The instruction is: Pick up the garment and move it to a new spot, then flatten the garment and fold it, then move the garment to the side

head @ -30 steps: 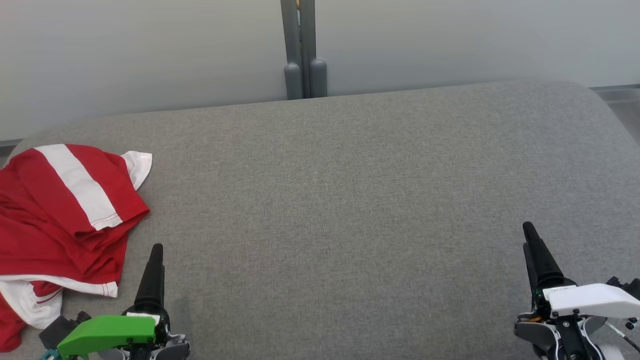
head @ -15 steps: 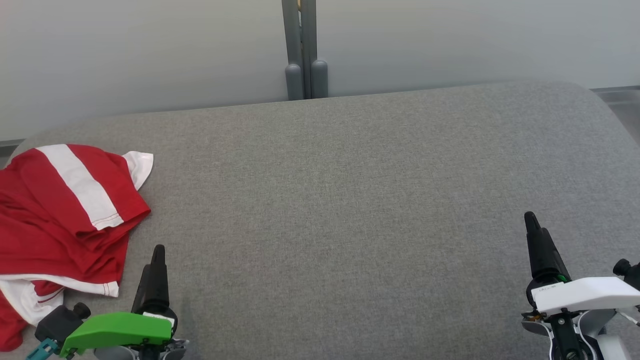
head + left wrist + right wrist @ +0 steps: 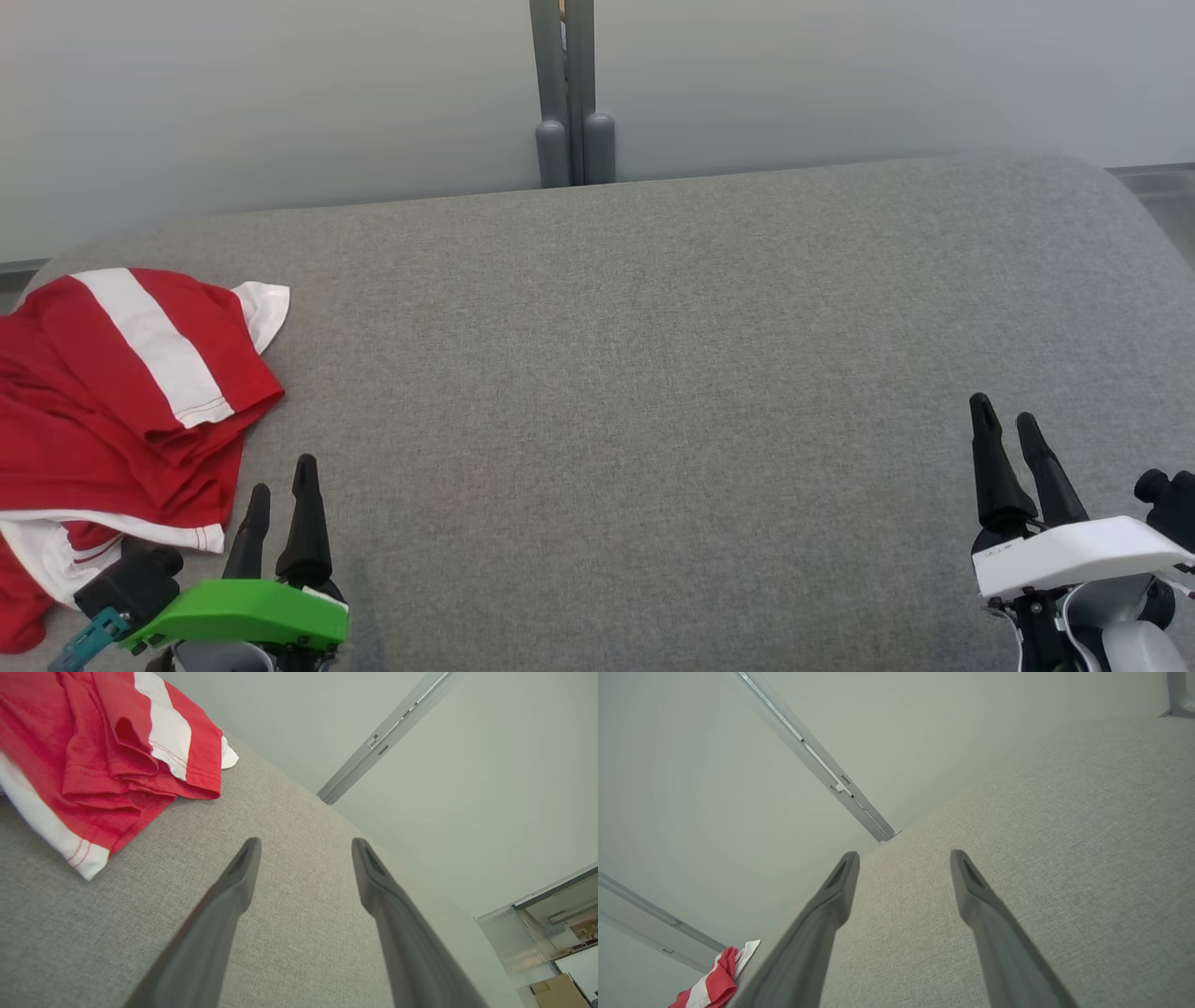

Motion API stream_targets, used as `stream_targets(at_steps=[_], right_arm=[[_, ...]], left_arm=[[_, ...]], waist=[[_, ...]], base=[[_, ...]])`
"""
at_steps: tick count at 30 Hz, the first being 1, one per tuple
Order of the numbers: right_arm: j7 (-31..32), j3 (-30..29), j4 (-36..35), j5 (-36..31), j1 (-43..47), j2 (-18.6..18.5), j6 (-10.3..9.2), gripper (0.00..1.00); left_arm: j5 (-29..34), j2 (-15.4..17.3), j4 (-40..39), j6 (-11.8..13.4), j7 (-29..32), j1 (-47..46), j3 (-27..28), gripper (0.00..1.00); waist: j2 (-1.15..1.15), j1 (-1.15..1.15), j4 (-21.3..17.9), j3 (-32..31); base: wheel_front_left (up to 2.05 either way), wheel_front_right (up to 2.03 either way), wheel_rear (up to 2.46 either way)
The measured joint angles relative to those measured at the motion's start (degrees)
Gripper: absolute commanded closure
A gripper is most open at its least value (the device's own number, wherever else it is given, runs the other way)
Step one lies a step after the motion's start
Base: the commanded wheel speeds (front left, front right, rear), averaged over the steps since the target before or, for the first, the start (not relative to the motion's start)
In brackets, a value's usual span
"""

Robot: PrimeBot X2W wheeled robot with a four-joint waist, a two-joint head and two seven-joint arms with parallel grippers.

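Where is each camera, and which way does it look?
Head view: on the head, looking forward and down at the grey cushion; left gripper and right gripper at the bottom corners.
Left wrist view: on the left wrist, looking along its open fingers over the cushion, red-and-white shirt upper left.
Right wrist view: on the right wrist, looking along its open fingers toward the wall.
All three share the shirt and cushion.

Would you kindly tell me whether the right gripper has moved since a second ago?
Yes. The right gripper has edged slightly up the view, toward the grey post, and has turned.
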Motion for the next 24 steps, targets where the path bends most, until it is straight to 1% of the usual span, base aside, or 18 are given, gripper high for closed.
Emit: stream_targets(at_steps=[9, 24], right_arm=[[-1.64, 0.83, -0.01, -7.86, 0.38, -0.87, 0.0, 0.0], [-4.02, 0.29, 1.02, -17.97, 1.19, -1.64, 0.0, 0.0]], left_arm=[[9.58, 1.05, 0.26, 1.02, -1.43, 0.22, -1.45, 0.0], [18.59, 2.12, 1.77, 1.03, -3.64, 0.34, -2.79, 0.0]], waist=[[0.0, 0.0, 0.2, -0.28], [0.0, 0.0, 0.35, -0.66]], base=[[0.0, 0.0, 0.0], [0.0, 0.0, 0.0]])
